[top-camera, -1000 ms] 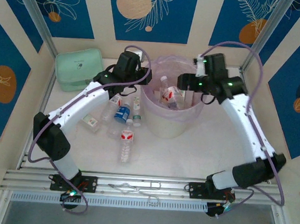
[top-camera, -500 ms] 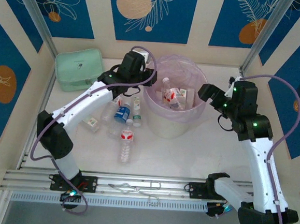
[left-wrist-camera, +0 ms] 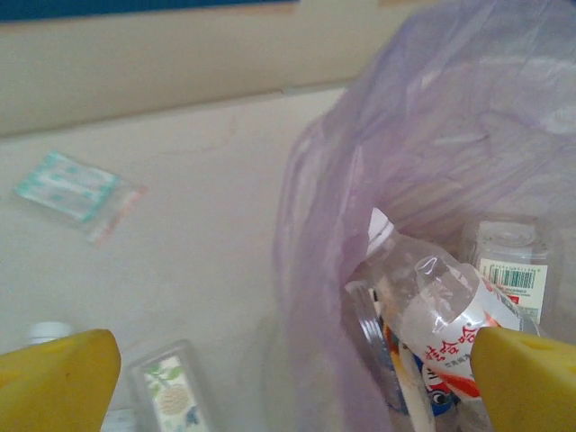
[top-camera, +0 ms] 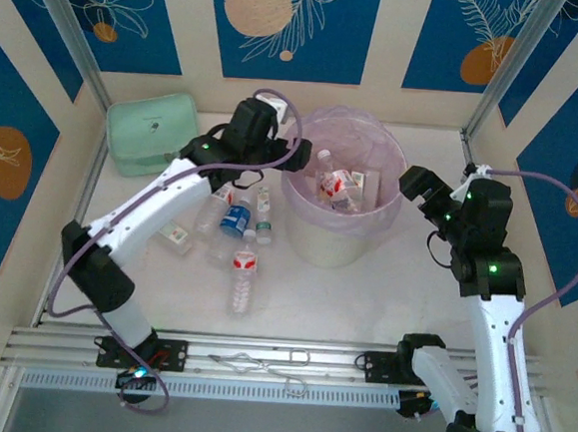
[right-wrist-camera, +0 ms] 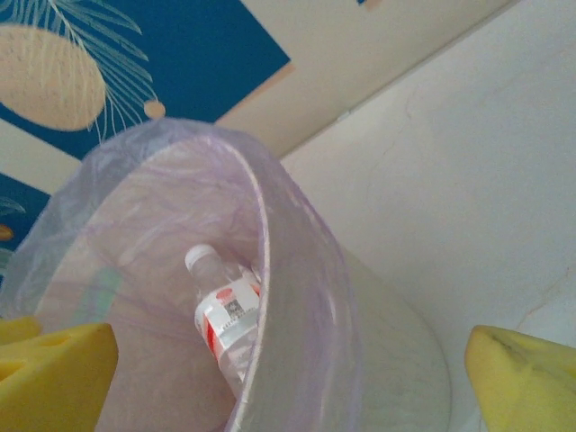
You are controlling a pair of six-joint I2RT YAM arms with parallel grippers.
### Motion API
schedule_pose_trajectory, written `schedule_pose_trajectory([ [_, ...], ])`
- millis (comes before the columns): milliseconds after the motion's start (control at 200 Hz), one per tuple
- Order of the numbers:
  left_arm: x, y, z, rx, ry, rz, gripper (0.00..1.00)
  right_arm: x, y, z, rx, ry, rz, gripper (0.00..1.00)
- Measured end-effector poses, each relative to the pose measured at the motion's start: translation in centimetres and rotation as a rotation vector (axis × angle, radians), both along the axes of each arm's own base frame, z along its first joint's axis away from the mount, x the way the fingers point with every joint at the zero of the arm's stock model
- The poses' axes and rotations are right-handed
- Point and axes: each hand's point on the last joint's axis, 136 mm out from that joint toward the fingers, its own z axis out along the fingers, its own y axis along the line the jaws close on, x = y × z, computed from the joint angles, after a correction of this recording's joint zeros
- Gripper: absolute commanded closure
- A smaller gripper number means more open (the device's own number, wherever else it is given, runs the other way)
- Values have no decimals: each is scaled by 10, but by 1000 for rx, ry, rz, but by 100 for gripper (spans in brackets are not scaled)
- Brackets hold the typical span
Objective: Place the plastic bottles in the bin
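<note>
Loose bottles [top-camera: 244,271] lay on the table [top-camera: 363,292], left of the bin [top-camera: 339,246]. Right tool [top-camera: 419,183] hung just right of the bin, spread wide, empty. Left tool [left-wrist-camera: 290,342] sat over the bin's left rim, spread wide, empty. More bottles [top-camera: 334,185] lay inside the bin.

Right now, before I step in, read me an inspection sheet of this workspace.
Surface: white table, no spills seen.
Job's things: bin upright, pink liner, bottles inside; several bottles lie on the table left of it.
Clutter: green pouch at far left; small box; sachet.
End effectors: left end effector open above the bin's left rim, empty; right end effector open, facing the bin's right side, empty.
Cables: purple cables loop along both arms.
Surroundings: blue-and-cream panels; metal rail at the near edge.
</note>
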Motion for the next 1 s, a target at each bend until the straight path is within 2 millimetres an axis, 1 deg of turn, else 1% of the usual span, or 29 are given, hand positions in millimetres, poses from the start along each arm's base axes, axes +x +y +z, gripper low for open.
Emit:
schedule_pose_trajectory([
  [95,-15,27,36,16,-74,39,1,-2,-5,6,9,-23,-25,1],
  [170,-29,60,67,10,-122,97,0,-1,-7,6,14,-30,-37,1],
  [190,-33,68,71,10,-128,110,1,-1,-8,5,16,-29,-40,1],
  [235,-41,96,81,-4,-142,166,1,2,-9,2,17,-22,-44,1],
  [255,-43,107,82,-8,-145,193,1,3,-10,1,17,-19,-47,1],
  [275,-46,123,82,-16,-146,227,1,5,-11,-1,17,-14,-49,1],
  [295,-49,138,79,-17,-140,266,0,6,-11,-3,18,-9,-49,1],
  [315,-53,153,74,-20,-131,304,1,8,-12,-4,19,-3,-50,1],
  [350,-57,179,59,-23,-109,373,1,12,-12,-7,21,6,-49,1],
  [415,-68,221,12,-8,-23,500,7,20,-14,-14,27,31,-42,1],
  [425,-69,225,6,-4,-12,513,7,22,-15,-16,29,35,-42,1],
  [455,-73,241,-18,4,38,568,9,25,-16,-20,33,51,-38,1],
  [505,-78,258,-57,10,124,642,9,31,-16,-27,45,72,-28,0],
  [535,-81,266,-78,15,172,673,10,34,-15,-30,53,81,-18,0],
  [605,-87,282,-133,2,294,760,18,40,-12,-35,71,98,7,1],
  [650,-94,289,-162,-28,359,808,20,43,-9,-38,81,106,23,1],
  [685,-99,296,-179,-60,397,852,21,45,-7,-39,86,109,38,1],
  [750,-105,309,-201,-124,440,932,24,46,-4,-40,89,112,61,0],
  [800,-106,316,-212,-161,461,982,25,46,-2,-41,91,113,75,0],
  [870,-102,322,-219,-195,473,1033,28,45,0,-41,92,114,90,0],
  [1001,-89,330,-229,-234,475,1096,29,42,-1,-41,95,117,99,0],
])
